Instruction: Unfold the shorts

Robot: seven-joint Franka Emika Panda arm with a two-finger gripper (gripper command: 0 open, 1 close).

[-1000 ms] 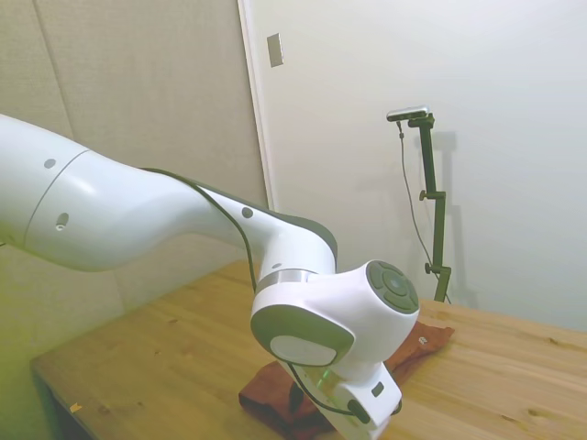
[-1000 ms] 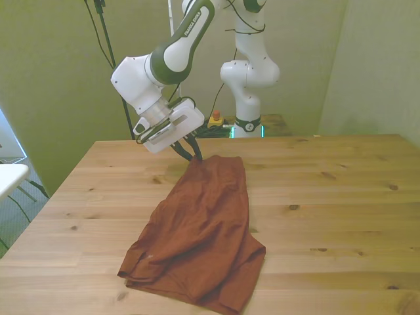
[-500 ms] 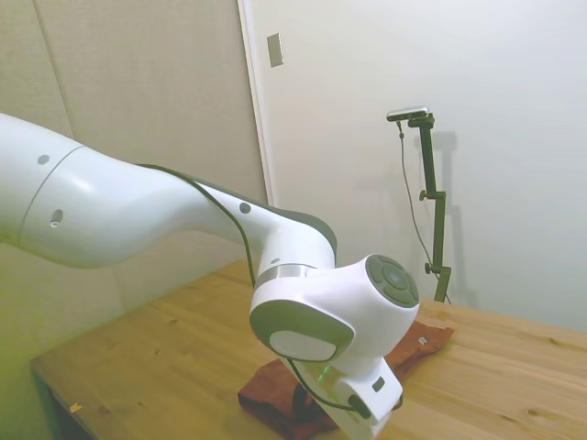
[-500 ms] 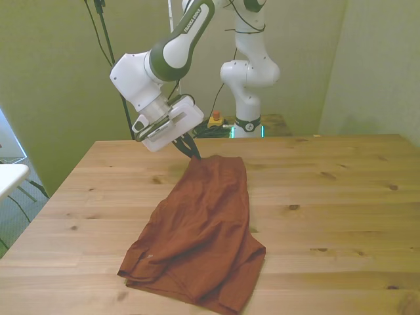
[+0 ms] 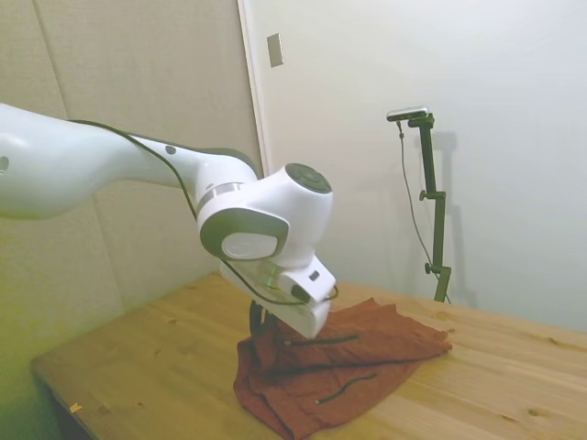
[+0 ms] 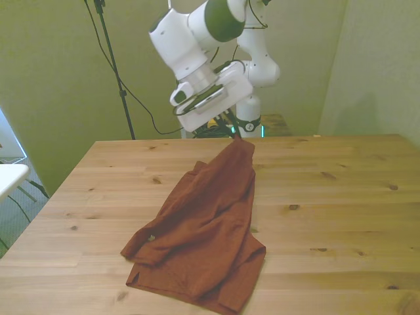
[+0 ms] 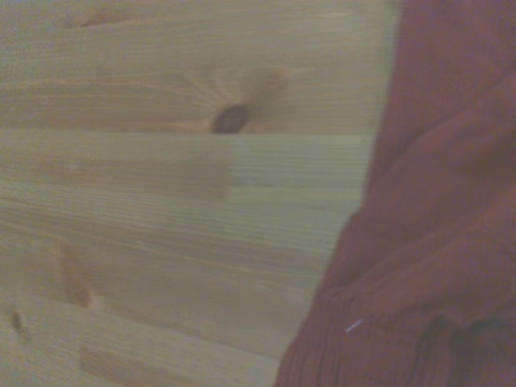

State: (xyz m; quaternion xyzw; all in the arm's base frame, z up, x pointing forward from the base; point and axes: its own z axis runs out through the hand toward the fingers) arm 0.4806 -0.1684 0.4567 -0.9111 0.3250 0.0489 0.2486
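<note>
- The hand's (image 6: 240,134) dark fingers show plainly in the front view between the white wrist housing and the raised cloth; in the side view the hand (image 5: 260,323) shows only as a dark shape under the wrist.
- The wrist view is soft and close, showing only bare planks with a dark knot (image 7: 230,118) beside a fold of the shorts (image 7: 427,242).
- A pale wooden tabletop (image 6: 341,197) fills the front view, backed by yellow-green walls; the side view shows a tan panel wall and a white wall with a small plate (image 5: 275,49) high up.
- The white arm (image 6: 197,39) reaches over the far part of the tabletop, its hand clamped on the far corner of the shorts (image 6: 203,223), lifting that corner off the wood into a peak.
- The rest of the shorts (image 5: 339,371) lies rumpled on the tabletop, spread toward the near edge in the front view, with thin dark lines showing on the fabric in the side view.
</note>
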